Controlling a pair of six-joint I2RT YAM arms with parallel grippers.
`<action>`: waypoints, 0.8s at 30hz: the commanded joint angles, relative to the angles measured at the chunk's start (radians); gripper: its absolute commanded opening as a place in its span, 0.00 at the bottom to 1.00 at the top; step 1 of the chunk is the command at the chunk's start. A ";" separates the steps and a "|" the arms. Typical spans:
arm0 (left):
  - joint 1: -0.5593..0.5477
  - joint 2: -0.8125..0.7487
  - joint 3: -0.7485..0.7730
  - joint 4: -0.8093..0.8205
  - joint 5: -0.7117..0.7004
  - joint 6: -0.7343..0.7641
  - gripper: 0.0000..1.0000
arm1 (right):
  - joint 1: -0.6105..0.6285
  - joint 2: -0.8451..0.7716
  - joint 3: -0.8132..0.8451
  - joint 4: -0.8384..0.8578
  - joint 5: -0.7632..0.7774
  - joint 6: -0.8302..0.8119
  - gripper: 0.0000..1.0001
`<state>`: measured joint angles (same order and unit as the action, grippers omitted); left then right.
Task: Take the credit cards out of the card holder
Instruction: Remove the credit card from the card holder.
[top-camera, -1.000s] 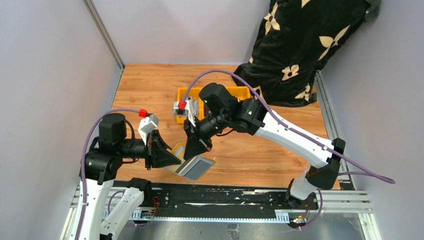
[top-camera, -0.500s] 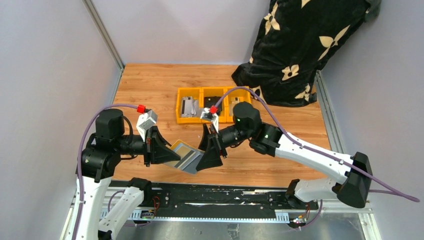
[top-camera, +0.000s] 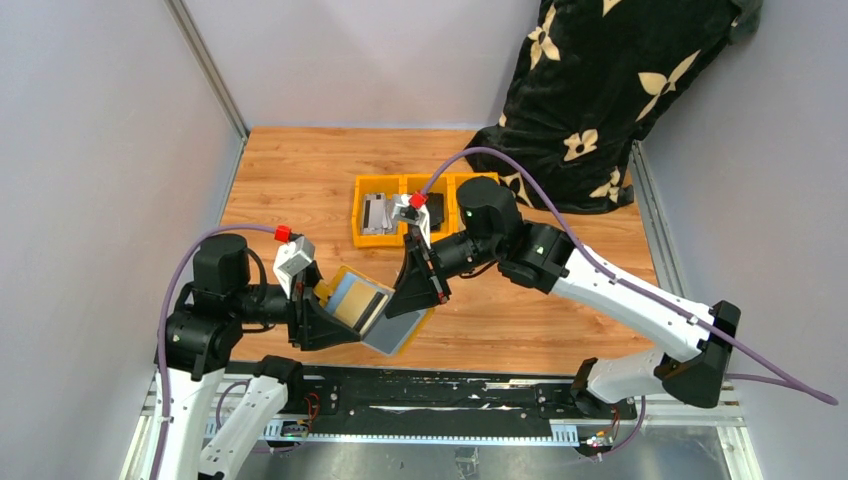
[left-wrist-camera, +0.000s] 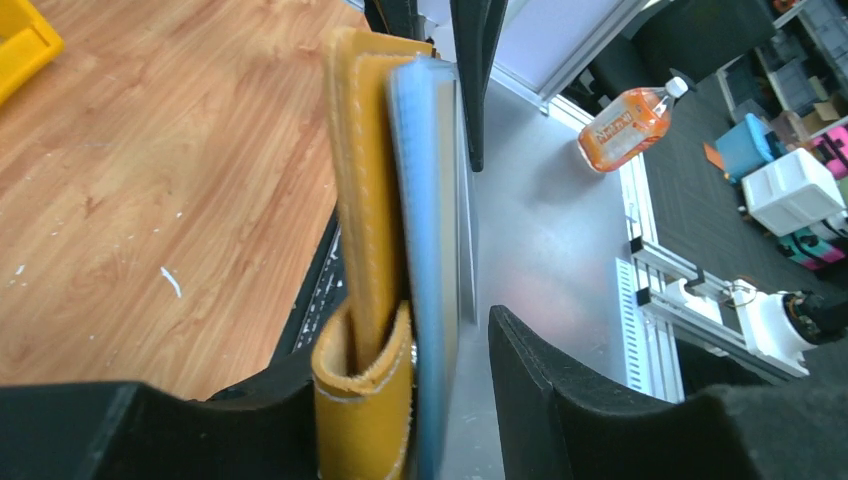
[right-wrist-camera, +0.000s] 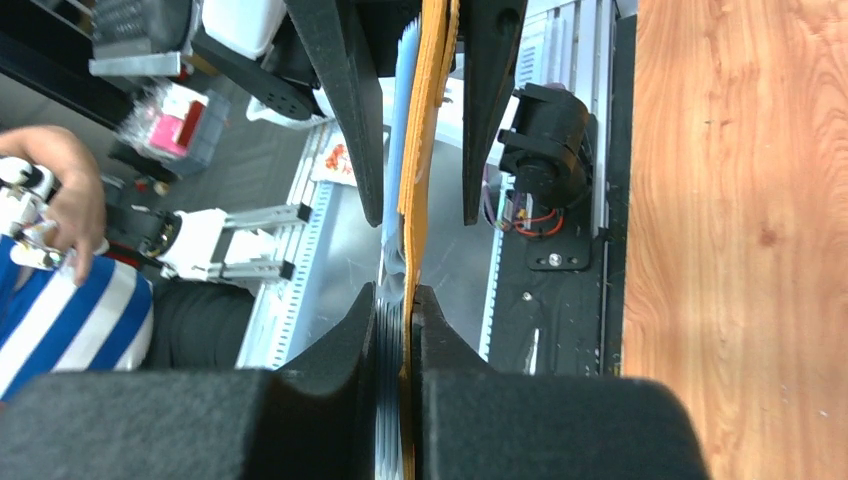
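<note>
Setting: Wood-grain worktop (top-camera: 300, 180) boxed in by grey walls, with a black flowery cloth (top-camera: 600, 90) heaped at the far right corner. The orange-yellow bins (top-camera: 372, 241) sit toward the middle of the far edge.

Top view, holder: the card holder (top-camera: 400, 332) is up off the wood over the near edge, left of middle, flapped open between the two arms. The credit cards (top-camera: 355, 297) show as a pale blue face on the upper flap.

Top view, claws: the left gripper (top-camera: 340, 322) comes in from the left side and the right gripper (top-camera: 412, 305) from the right side. Both are right at the holder.

Left wrist, claw: spread. The holder (left-wrist-camera: 365, 200) stands edge-on between the fingers. Its tan tab leans on one finger, and the other finger stands clear of the cards (left-wrist-camera: 425, 220). So it's around the holder, not clamping it.

Right wrist, claw: pressed together, pinching the holder's tan edge (right-wrist-camera: 430, 120) with the blue-grey card edges right in the nip.

Progress: early, I'd say. The holder's open, but the cards sit in their pocket and I can't see any out. One bin has something silvery in it, can't tell what.

Left to do: slide every card free.
</note>
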<state>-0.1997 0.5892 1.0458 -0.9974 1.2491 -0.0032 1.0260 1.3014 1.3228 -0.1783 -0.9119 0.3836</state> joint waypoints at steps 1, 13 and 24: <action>-0.004 0.003 -0.026 -0.031 0.091 0.015 0.50 | 0.035 0.065 0.146 -0.405 0.006 -0.259 0.00; -0.006 -0.001 -0.054 -0.029 0.195 0.009 0.23 | 0.096 0.185 0.347 -0.628 0.052 -0.413 0.00; -0.007 -0.022 -0.065 -0.031 0.256 -0.023 0.15 | 0.104 0.192 0.393 -0.619 -0.040 -0.440 0.00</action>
<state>-0.2001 0.5694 0.9787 -0.9817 1.4139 -0.0185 1.1137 1.4971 1.6787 -0.7940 -0.8917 -0.0265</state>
